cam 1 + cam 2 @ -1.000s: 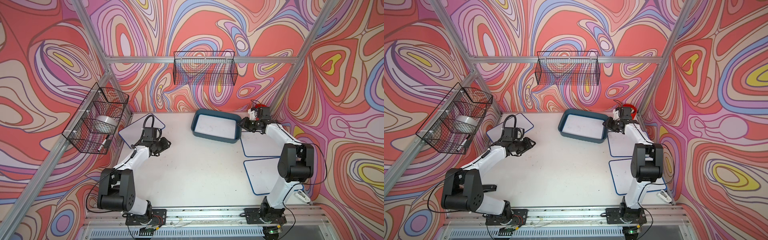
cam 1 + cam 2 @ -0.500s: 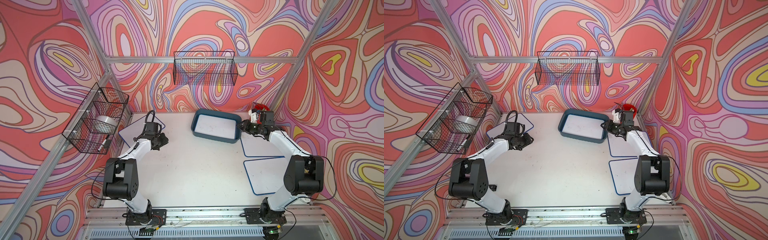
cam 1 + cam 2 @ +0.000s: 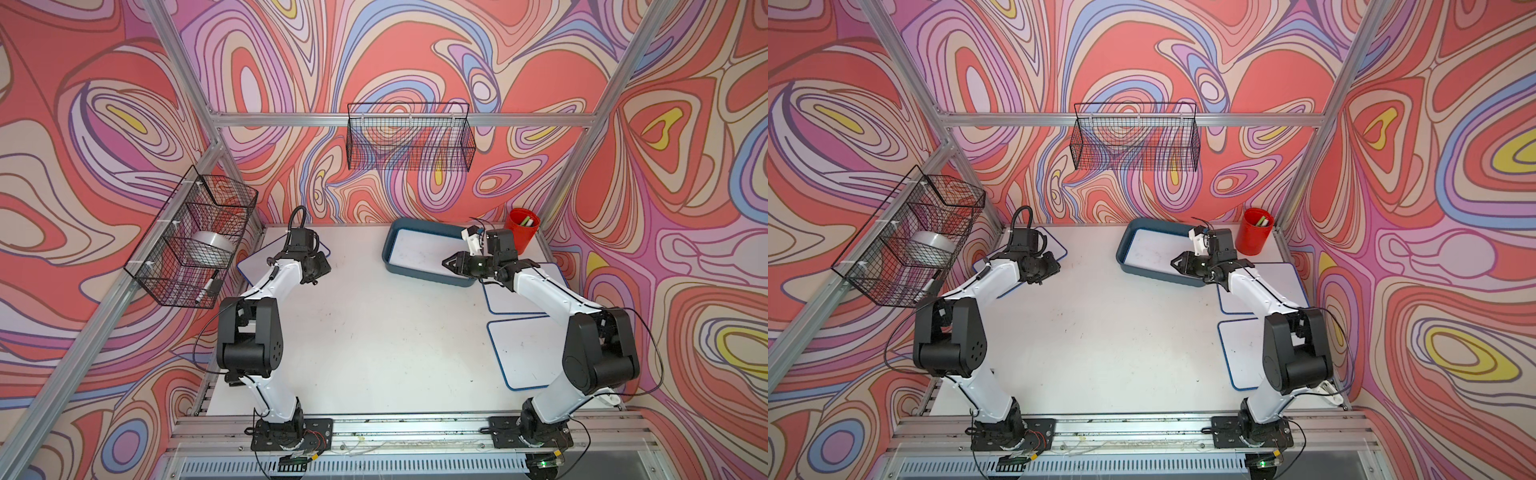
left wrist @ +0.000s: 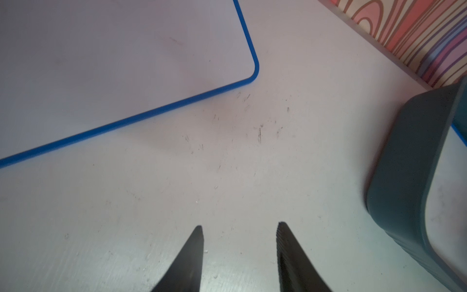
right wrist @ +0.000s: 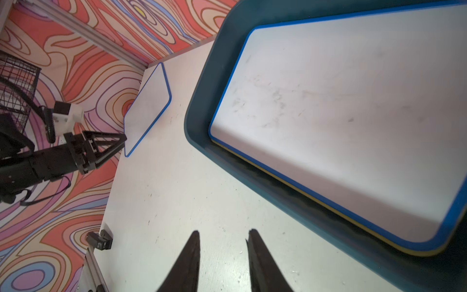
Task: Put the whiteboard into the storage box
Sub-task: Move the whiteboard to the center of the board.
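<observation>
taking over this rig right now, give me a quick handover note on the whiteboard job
Left gripper: open, empty, over bare table between the left whiteboard and the storage box.
Right gripper: open, empty, just off the box's near side.
Done: a blue-edged whiteboard lies flat in the box, with a yellow-edged board under it.
Left: three boards lie on the table: the left whiteboard by the left arm, plus a far right whiteboard and a near right whiteboard beside the right arm.
</observation>
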`<action>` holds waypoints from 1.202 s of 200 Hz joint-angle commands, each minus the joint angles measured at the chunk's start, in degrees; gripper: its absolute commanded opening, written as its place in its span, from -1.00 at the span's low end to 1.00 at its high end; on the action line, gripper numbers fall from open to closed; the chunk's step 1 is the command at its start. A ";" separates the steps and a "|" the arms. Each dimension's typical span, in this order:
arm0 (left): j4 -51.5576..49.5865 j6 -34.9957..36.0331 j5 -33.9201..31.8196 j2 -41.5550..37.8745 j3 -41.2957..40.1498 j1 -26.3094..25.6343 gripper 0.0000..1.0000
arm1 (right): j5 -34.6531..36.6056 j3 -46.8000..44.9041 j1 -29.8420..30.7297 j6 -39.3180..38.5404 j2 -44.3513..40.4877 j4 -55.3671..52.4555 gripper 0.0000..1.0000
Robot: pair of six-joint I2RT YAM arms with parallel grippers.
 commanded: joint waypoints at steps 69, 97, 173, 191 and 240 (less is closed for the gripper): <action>-2.42 1.22 4.92 10.41 9.73 3.76 -0.13 | 1.22 -2.01 3.30 -1.54 2.82 0.95 -0.32; -3.07 1.28 4.82 13.10 12.57 4.47 -0.12 | 1.23 -1.73 3.39 -1.51 3.19 0.73 -0.32; -6.05 2.25 7.45 22.06 23.43 6.50 -0.13 | 1.43 -1.28 3.39 -1.69 3.57 -0.24 -0.32; -5.80 2.08 8.12 23.61 24.45 6.72 -0.13 | 1.89 -1.87 3.39 -1.46 3.41 0.25 -0.32; -6.17 1.90 10.15 29.01 28.38 7.60 -0.11 | 1.85 -2.83 3.48 -1.04 3.02 0.37 -0.32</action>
